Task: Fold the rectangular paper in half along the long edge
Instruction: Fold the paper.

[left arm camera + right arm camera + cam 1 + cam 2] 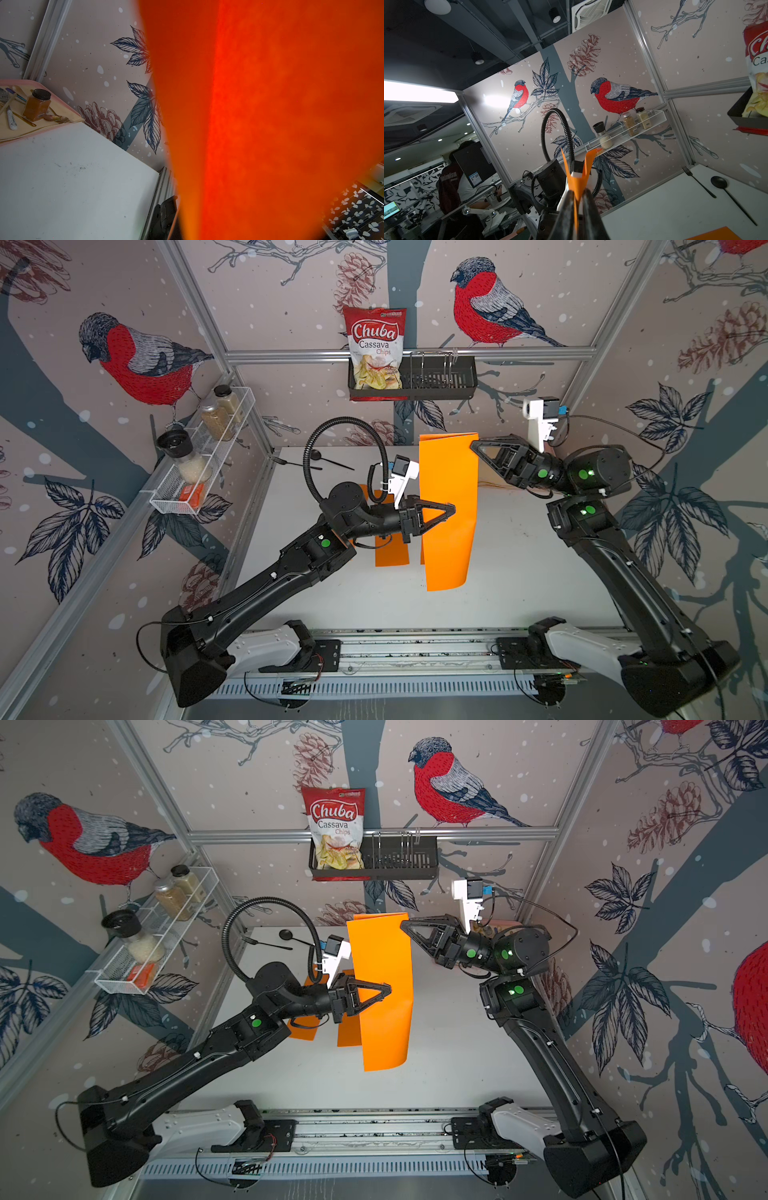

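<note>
Robot lab booth: aluminium frame (411, 353), printed wall panels (291, 323)

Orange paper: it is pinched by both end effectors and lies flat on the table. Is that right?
Not quite. The left end effector and the right end effector do both pinch the orange paper, but it does not lie flat. It is held up in the air, hanging roughly upright above the table. Both top views show this.

blurred orange paper (270, 104) blocks most of the left wrist view; an edge crops the chips bag (757, 62).
</note>
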Tool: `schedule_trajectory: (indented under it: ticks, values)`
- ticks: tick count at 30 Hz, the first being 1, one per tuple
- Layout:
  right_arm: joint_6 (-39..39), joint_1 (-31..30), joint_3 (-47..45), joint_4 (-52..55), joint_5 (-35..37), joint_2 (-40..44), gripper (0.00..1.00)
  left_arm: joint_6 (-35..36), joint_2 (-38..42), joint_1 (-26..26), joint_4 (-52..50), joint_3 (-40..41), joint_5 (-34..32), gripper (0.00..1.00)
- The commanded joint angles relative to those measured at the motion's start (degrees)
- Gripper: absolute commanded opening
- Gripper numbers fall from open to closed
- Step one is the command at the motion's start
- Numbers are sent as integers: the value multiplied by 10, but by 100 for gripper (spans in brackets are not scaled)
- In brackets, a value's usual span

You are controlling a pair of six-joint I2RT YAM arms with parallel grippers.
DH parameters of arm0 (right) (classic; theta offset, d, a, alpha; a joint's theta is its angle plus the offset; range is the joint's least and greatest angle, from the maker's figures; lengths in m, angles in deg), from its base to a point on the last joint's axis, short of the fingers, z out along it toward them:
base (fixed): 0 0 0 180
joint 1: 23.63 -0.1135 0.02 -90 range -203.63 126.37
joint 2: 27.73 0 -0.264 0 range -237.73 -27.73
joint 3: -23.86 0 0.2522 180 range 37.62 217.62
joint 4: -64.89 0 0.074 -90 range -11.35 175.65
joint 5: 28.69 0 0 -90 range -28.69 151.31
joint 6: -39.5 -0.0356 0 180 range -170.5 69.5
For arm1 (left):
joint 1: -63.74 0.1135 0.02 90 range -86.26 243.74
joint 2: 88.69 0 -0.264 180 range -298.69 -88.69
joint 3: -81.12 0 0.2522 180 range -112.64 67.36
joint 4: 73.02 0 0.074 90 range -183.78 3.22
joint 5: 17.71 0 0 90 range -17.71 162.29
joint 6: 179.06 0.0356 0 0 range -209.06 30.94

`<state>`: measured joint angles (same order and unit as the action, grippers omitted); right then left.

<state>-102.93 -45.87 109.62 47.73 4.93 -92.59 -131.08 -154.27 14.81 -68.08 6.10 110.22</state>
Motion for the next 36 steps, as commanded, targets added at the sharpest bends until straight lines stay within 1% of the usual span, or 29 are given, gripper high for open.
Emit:
schedule_trajectory:
  ticks: [1, 2, 4, 7, 8, 9, 10, 11, 13, 14, 15, 17, 22, 23, 24, 25, 28, 31, 36]
  values:
    - [-5, 0, 7, -32, -4, -2, 0, 3, 0, -2, 14, -5, 11, 0]
    - [-5, 1, 8, -32, -4, -4, 2, 4, -1, -2, 14, -5, 11, 0]
    - [-3, 2, 13, -26, -1, -5, 17, 4, 0, -3, 14, -6, 11, 0]
    - [-2, 1, 17, -28, -4, -9, 6, 4, 0, -3, 13, -5, 10, 0]
    - [-2, 1, 18, -28, -4, -10, 5, 4, 0, -4, 13, -5, 10, 0]
    - [-2, 2, 20, -27, -4, -11, 8, 4, 0, -4, 13, -5, 10, 0]
    - [-2, 3, 22, -25, -3, -13, 16, 4, 1, -3, 12, -6, 10, 0]
    - [-2, 3, 24, -25, -4, -15, 21, 5, 2, -4, 11, -5, 10, 0]
    - [-6, 3, 27, -30, -8, -18, 19, 5, 3, -4, 10, -5, 10, 0]
    - [-6, 3, 28, -31, -9, -20, 16, 6, 4, -5, 8, -6, 9, 0]
    - [-6, 3, 29, -31, -8, -21, 9, 7, 5, -4, 8, -6, 8, 0]
    - [-7, 3, 28, -34, -8, -21, 0, 7, 5, -4, 7, -6, 9, 0]
    - [-13, 4, 25, -36, -16, -18, 0, 9, 5, -4, 5, -10, 8, 0]
    - [-10, 5, 25, -27, -17, -17, 10, 9, 5, -5, 3, -12, 7, 0]
    - [-6, 6, 26, -15, -18, -15, 30, 10, 5, -5, 1, -13, 7, 0]
    - [-4, 9, 25, -5, -18, -11, 42, 10, 6, -4, 0, -15, 7, 0]
    - [6, 13, 4, 18, -13, 14, 65, 13, 8, -4, -4, -19, 1, 0]
    - [24, 10, -15, 58, -15, 39, 72, 14, 11, -5, -8, -20, -6, 0]
    - [75, -13, -27, 154, -8, 77, 74, 11, 11, -4, -9, -24, -20, 0]
